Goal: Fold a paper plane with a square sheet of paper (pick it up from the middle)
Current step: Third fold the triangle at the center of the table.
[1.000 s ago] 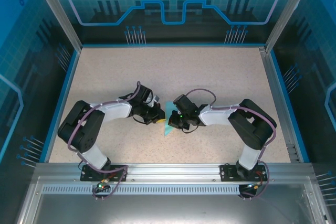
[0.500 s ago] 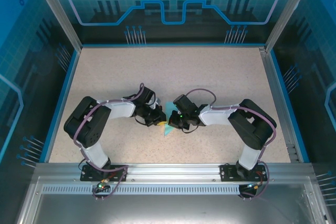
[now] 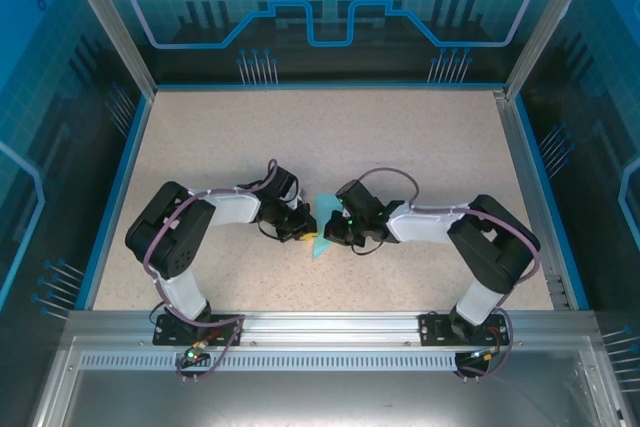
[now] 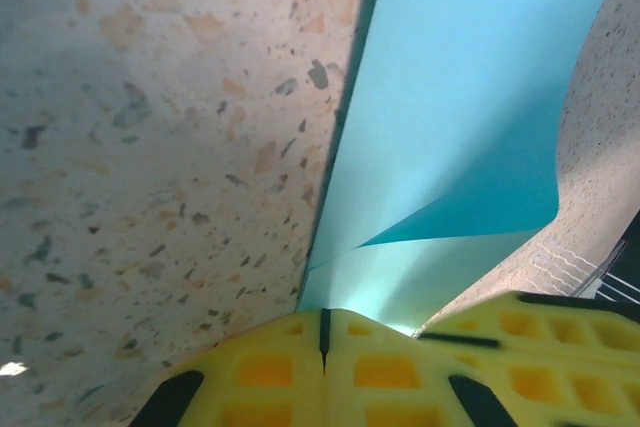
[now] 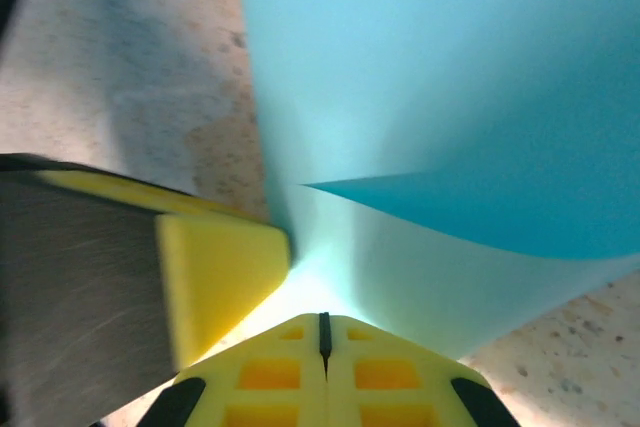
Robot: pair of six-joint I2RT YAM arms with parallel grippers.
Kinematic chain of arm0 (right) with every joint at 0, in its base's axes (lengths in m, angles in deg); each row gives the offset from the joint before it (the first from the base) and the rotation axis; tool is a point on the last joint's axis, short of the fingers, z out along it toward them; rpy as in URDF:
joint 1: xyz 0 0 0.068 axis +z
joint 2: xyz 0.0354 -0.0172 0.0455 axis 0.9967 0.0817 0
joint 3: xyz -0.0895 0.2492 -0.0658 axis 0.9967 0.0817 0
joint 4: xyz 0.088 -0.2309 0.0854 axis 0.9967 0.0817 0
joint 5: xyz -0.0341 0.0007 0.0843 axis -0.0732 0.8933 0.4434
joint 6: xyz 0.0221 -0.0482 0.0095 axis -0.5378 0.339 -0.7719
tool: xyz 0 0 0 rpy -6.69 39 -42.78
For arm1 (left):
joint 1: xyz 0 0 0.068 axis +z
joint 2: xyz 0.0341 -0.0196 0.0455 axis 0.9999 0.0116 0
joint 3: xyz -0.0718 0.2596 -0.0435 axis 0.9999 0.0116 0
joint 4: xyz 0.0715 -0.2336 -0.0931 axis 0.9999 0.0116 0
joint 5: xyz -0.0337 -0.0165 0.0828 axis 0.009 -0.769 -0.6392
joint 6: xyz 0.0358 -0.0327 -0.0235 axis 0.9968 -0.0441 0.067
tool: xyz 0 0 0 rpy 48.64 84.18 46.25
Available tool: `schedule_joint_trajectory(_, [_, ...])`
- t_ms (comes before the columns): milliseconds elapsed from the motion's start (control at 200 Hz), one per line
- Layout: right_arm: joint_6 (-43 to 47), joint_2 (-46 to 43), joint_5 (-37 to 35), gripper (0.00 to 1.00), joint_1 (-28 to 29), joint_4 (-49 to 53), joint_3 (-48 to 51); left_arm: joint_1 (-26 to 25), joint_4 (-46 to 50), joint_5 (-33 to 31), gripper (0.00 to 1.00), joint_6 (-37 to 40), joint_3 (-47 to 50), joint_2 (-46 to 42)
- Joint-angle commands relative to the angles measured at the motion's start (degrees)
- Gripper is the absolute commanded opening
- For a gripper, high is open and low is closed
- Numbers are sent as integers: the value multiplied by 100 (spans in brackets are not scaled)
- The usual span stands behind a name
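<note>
tabletop [image 3: 330, 142] of pale speckled stone spreads under me, and both my arms bend inward to meet near its middle, a little toward the near side. my left gripper [image 3: 303, 231] and right gripper [image 3: 334, 231] stand nose to nose there, just beside each other. the square sheet of paper [image 3: 320, 246] lies between them and pokes out toward the near edge.

both pairs of my jaws are pressed fully together, the yellow tips meeting at a thin seam. from each wrist the sheet runs right up into that seam, so i take it each pair pinches a thin edge of paper.

i judge this a fold in the middle of being made, not a finished plane. the next move, as i read it, calls for bringing the raised flap down true on the layer below. then the bend wants flattening into a sharp crease, without my two grips pulling against each other and skewing or tearing it.

the paper is thin, smooth and light blue. one flap curls over the rest as a darker cyan wedge, its bend soft and unpressed. one straight edge lies along the table.
</note>
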Motion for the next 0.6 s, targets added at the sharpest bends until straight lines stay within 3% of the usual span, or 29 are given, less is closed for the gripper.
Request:
schedule_joint_trajectory(0, [634,-288,222,5,-246,-294,225,-49,468,-664,0,187,-18,119])
schedule_joint_trajectory(250, [1219,-183,552,5,-328,-681,453,-152,778,-1075,0,281,-50,136])
schedule_joint_trajectory(595, [1166,360,672,5,-318,-874,419,-314,1210,-1631,0,387,-243,208])
